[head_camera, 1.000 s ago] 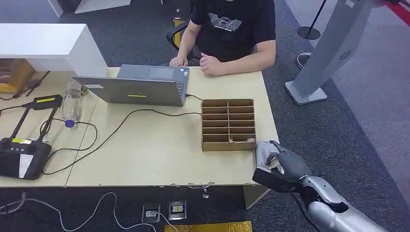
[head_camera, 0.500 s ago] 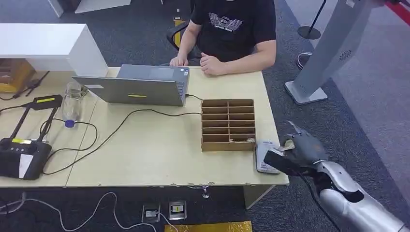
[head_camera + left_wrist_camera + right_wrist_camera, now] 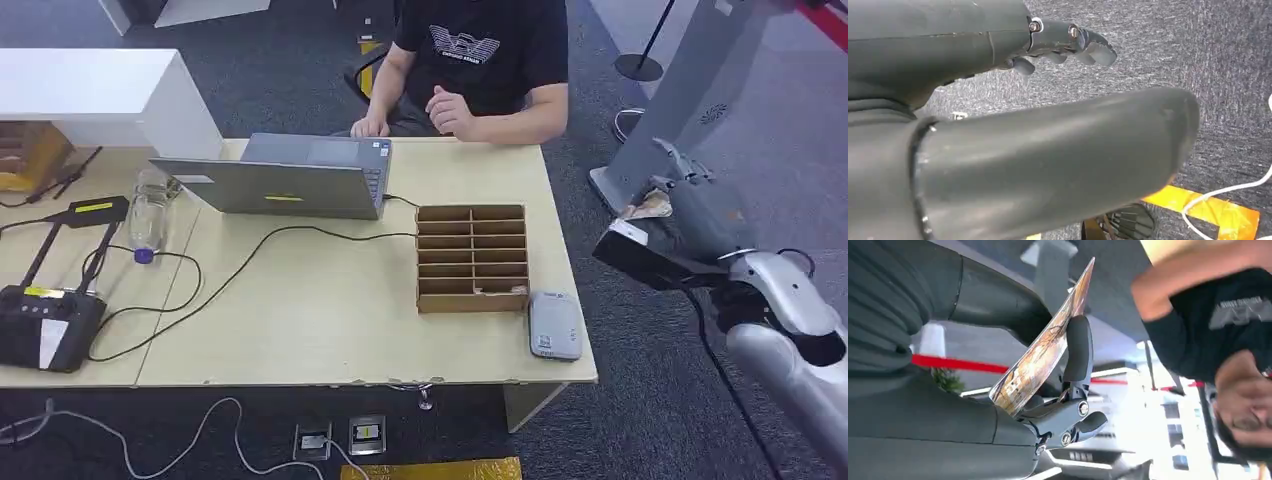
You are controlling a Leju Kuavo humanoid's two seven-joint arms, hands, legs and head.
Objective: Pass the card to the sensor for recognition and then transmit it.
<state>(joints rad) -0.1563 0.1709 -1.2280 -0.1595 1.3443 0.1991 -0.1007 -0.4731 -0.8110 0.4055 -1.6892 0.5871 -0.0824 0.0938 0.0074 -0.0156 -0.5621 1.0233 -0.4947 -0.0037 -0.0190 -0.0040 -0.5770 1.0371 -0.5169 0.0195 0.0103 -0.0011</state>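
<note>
The robot's silver right arm (image 3: 790, 340) is reaching up and forward, well out past the right end of the light wooden table (image 3: 330, 290). Its dark grey right hand (image 3: 690, 215) is pinching a thin, bent, brown-printed card (image 3: 1045, 347) between thumb and fingers (image 3: 1077, 352). The dark grey left hand (image 3: 1048, 150) is hanging over grey carpet, fingers apart, holding nothing.

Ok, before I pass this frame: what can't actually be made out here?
- Card print: right wrist view shows it edge-on and bent in the right hand; head view shows a corner past the fingers.
- Card reader label: too small in head view.
- Organizer box slot contents: walls hide them.
- Left hand below the thumb: thumb blocks the left wrist view.
</note>
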